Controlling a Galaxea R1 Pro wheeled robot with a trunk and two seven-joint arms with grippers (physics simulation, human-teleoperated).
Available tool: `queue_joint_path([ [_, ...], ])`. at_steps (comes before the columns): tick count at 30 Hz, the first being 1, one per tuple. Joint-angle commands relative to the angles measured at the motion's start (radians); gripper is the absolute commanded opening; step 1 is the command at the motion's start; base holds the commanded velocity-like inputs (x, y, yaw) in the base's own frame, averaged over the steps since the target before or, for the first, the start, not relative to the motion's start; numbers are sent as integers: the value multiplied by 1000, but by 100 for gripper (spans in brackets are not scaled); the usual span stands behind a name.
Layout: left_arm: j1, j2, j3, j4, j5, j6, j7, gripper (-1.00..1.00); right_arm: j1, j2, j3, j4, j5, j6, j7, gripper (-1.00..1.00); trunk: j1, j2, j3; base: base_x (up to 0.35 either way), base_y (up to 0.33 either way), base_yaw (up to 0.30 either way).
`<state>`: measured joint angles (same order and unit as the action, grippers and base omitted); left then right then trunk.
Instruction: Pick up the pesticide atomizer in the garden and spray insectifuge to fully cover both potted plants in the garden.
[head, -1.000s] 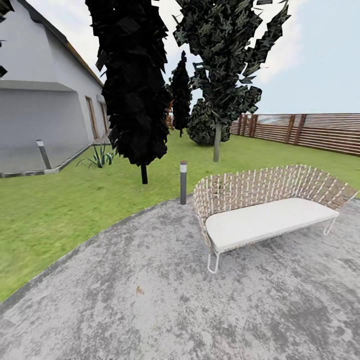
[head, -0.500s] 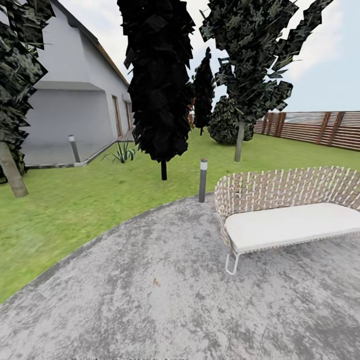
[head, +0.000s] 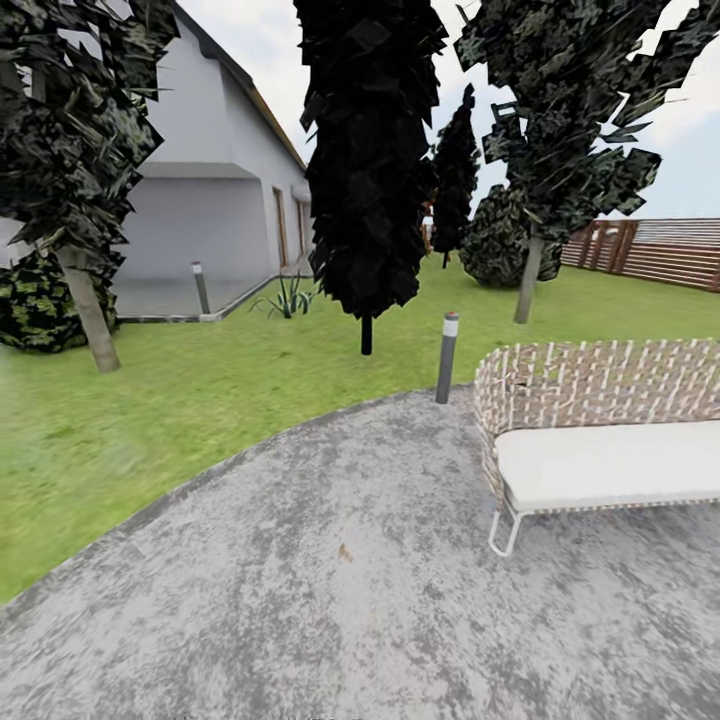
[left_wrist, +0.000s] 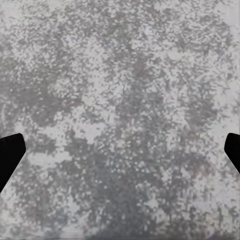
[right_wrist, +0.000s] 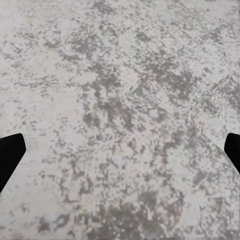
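Searching step: on the stone patio (head: 300, 600), bench (head: 600, 440) to the right. Both grippers, the left gripper (left_wrist: 120, 150) and the right gripper (right_wrist: 120, 150), gape wide, empty. Next, find the sprayer.

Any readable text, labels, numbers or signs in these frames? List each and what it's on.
None. No text on the house, the bench, the lamp post or the fence. A faint strip of marks at the bottom edge of the head view over the patio is too small and cut off to read. Both wrist views show bare stone, no writing.
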<state>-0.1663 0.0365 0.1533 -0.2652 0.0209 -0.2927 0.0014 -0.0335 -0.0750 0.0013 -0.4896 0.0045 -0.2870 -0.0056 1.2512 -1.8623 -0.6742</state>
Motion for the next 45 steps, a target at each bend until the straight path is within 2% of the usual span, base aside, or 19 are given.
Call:
queue_joint_path([
  [1, -1, 0, 0, 1, 2, -3, 0, 100, 0, 0, 0, 0, 0, -3, -1, 100, 4, -8, -5, 0, 0, 277],
  [45, -1, 0, 0, 1, 2, -4, 0, 100, 0, 0, 0, 0, 2, -3, -1, 100, 172, -316, -171, 0, 0, 277],
])
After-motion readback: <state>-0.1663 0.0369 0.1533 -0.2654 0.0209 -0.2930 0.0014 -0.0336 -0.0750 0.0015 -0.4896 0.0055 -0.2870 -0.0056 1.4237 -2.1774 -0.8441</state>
